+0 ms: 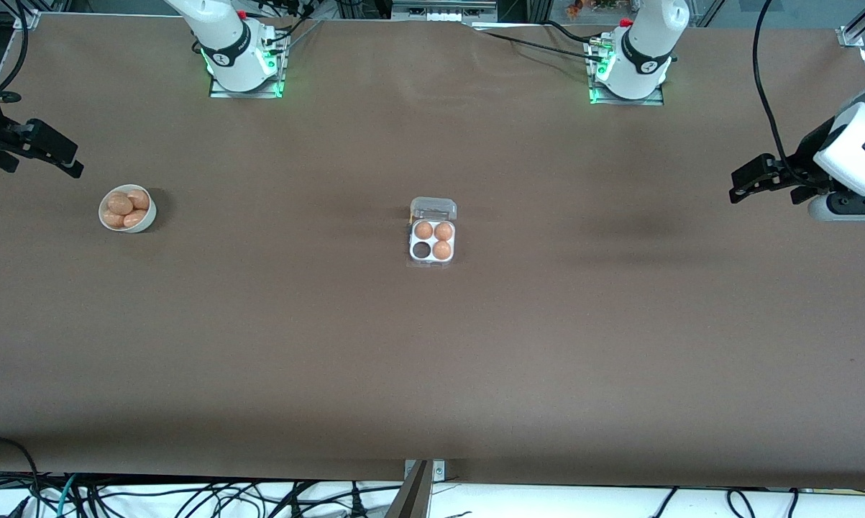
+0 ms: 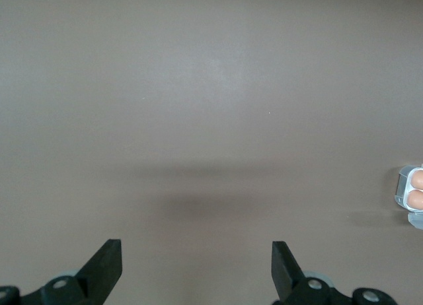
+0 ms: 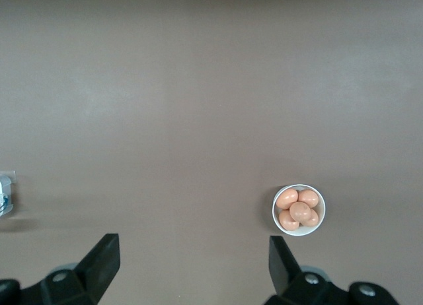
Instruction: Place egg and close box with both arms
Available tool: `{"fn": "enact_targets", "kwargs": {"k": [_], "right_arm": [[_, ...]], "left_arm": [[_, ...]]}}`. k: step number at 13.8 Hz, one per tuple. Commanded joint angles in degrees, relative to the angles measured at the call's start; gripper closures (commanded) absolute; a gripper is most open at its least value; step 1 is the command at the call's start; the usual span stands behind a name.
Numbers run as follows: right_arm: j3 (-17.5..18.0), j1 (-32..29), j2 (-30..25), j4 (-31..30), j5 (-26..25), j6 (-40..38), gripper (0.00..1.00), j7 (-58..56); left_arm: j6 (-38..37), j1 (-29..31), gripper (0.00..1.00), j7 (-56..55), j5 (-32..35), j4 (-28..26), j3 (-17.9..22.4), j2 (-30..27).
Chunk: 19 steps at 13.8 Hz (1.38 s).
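The box [image 1: 432, 242] is a white four-cell tray in the middle of the table, its clear lid [image 1: 433, 208] open and lying back toward the arms' bases. Three tan eggs [image 1: 433, 234] fill three cells; the cell nearest the front camera toward the right arm's end is empty. A white bowl [image 1: 127, 210] toward the right arm's end holds several more eggs [image 3: 298, 208]. My right gripper [image 1: 44, 155] is open and empty above the table near the bowl. My left gripper [image 1: 766, 183] is open and empty at the left arm's end, away from the box.
The brown table surface [image 1: 432, 360] carries only the box and the bowl. The box's edge shows in the left wrist view [image 2: 413, 189] and in the right wrist view [image 3: 5, 194]. Cables lie along the table's front edge [image 1: 188, 496].
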Motion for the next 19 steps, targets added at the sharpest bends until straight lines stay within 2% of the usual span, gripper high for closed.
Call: {"fn": "enact_targets", "kwargs": {"k": [1, 19], "right_arm": [[0.57, -0.36, -0.33, 0.21, -0.64, -0.63, 0.00, 0.21], [0.65, -0.01, 0.02, -0.23, -0.20, -1.07, 0.00, -0.76]], "left_arm": [[-1.34, 0.03, 0.00, -0.29, -1.20, 1.96, 0.04, 0.84], [-1.34, -0.06, 0.00, -0.29, -1.20, 1.96, 0.04, 0.84]]}}
